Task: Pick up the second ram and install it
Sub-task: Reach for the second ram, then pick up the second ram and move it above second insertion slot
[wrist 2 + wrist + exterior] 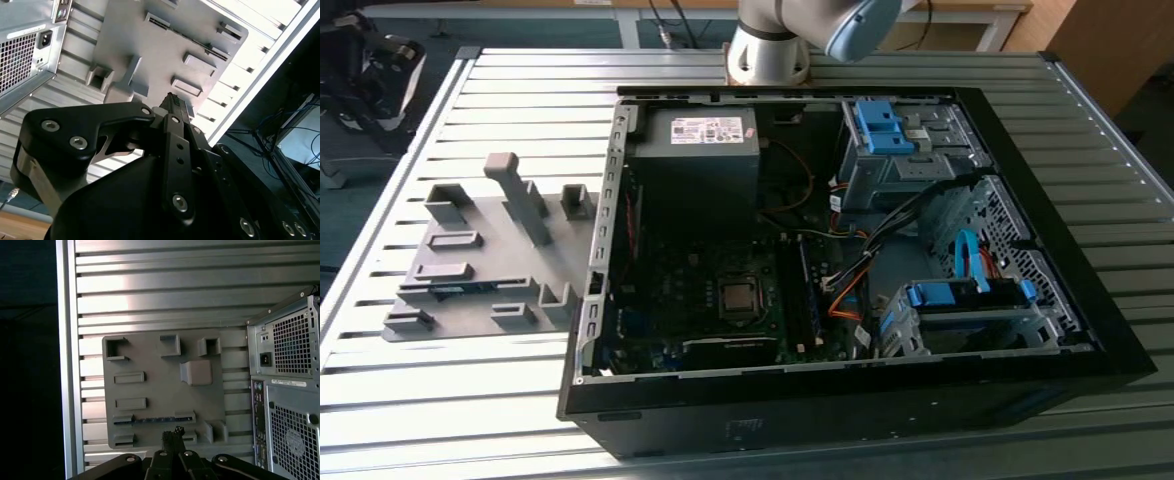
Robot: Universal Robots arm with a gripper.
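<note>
The second ram (460,290) is a thin blue stick lying flat between two low holders on the grey fixture plate (500,255), at the exterior view's left. In the first wrist view the ram (152,419) lies near the plate's (150,360) edge. My gripper (172,435) hovers high above, close to the ram, fingers together and holding nothing. In the second wrist view the gripper (172,102) hangs over the same plate (150,50). The green motherboard (707,290) lies inside the open case, with a long dark-blue strip standing along its slots (803,290).
The black computer case (854,400) lies open on the slatted metal table (520,80), right of the plate. Its rear panel (290,390) with vents borders the plate. A tall grey post (520,200) and several blocks rise from the plate. The arm's base (767,50) stands behind the case.
</note>
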